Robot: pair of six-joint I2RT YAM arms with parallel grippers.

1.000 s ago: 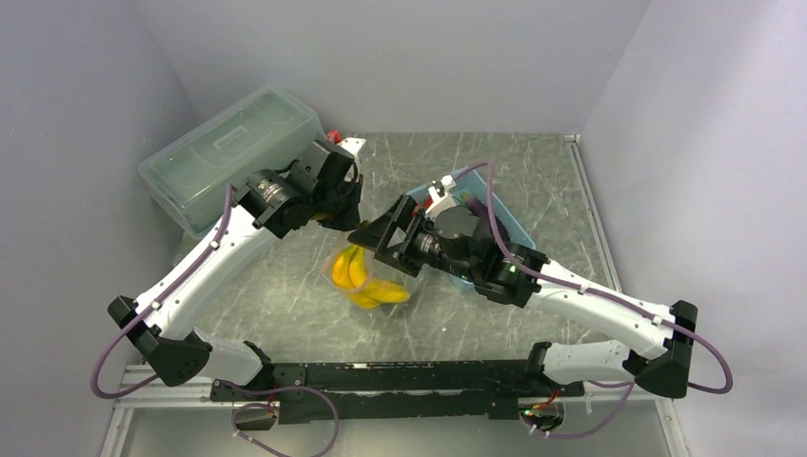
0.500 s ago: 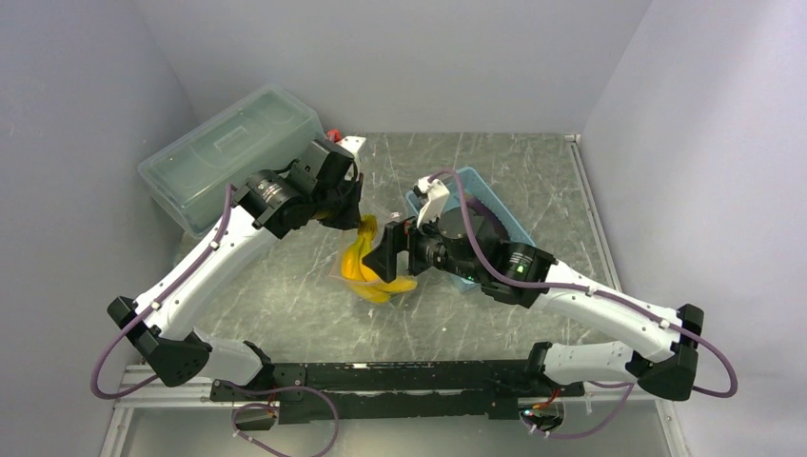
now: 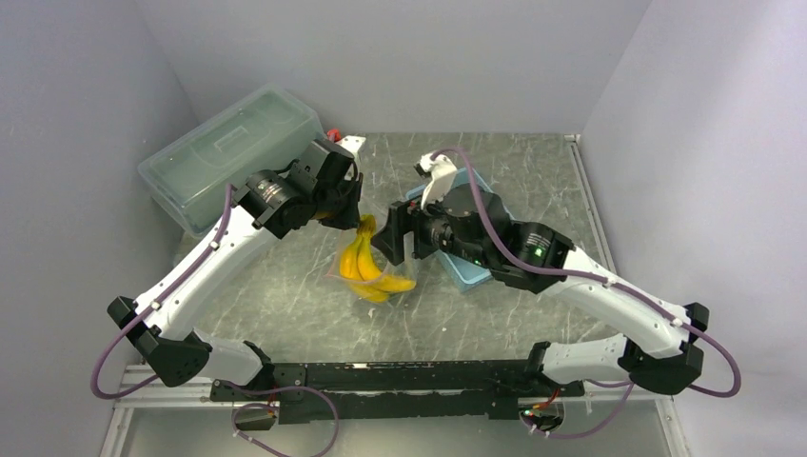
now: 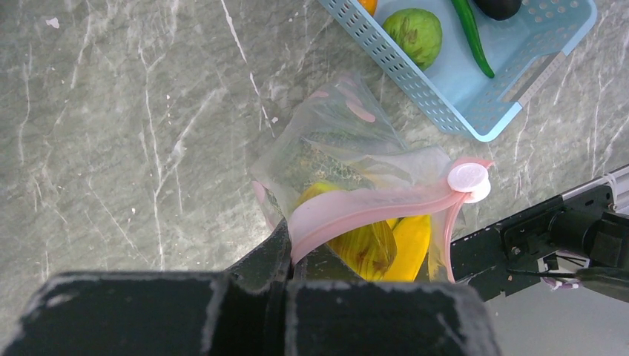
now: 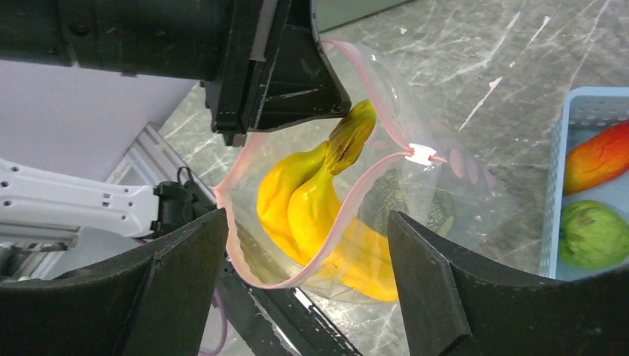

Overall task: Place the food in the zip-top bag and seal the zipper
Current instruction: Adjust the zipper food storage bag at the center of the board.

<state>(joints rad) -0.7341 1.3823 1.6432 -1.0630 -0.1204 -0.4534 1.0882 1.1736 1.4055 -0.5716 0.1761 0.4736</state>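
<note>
The zip-top bag (image 4: 341, 141), bananas (image 3: 366, 271) inside, is floppy, slick film, so hold it only by the stiffer pink zipper (image 4: 371, 204). Your left tool (image 4: 285, 245) is pinched on that zipper. Your right tool (image 5: 304, 222) stands wide and empty at the mouth. Beyond, in the basket (image 4: 445, 111), the green lump (image 4: 415, 33) looks light and firm: grip across its middle.

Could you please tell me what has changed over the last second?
The right gripper, open, turned at the bag's mouth and began to close. The bananas now stand more upright in it, stem up. The left gripper stayed shut on the bag's pink edge, and the box did not move.
</note>
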